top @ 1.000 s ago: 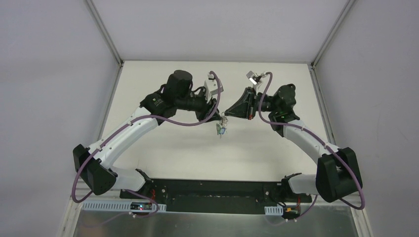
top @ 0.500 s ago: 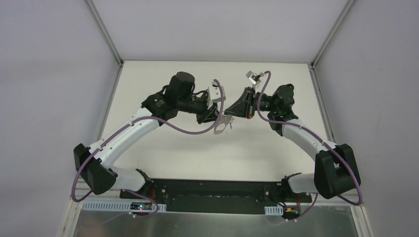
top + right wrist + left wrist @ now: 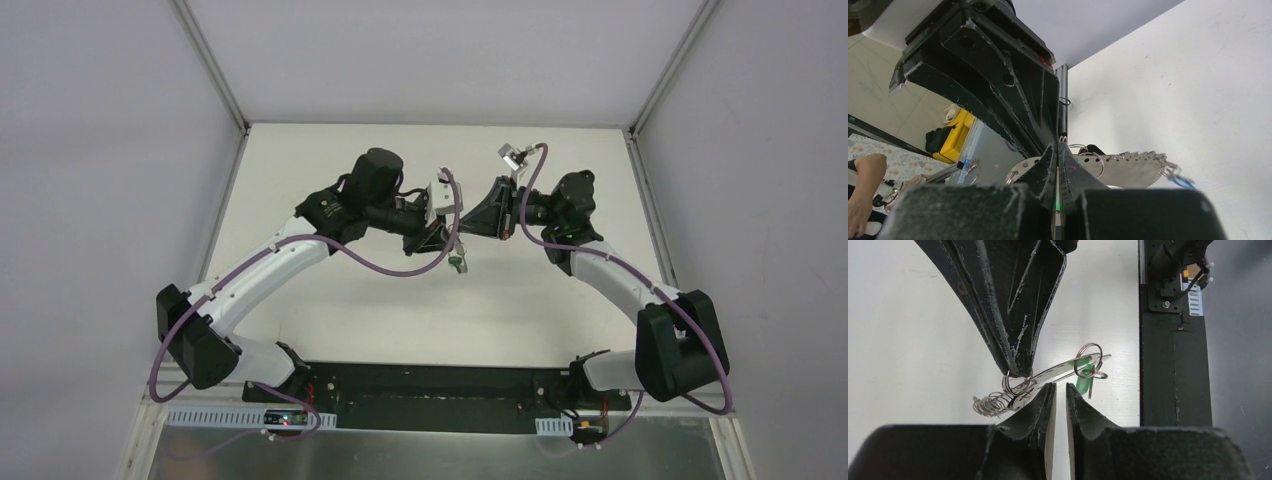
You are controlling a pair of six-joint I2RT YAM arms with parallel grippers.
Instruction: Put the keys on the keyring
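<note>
One keyring [image 3: 1060, 371], right gripper [image 3: 1017, 371] pinching it, left gripper [image 3: 1057, 387] narrow, hold unclear, one green key [image 3: 1082, 381], one blue key [image 3: 1180, 182]

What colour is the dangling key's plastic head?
The key's head is green; left wrist view.

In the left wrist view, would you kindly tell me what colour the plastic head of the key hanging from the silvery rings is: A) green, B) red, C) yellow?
A: the small green-headed metal key dangles from the silvery metal rings.
</note>
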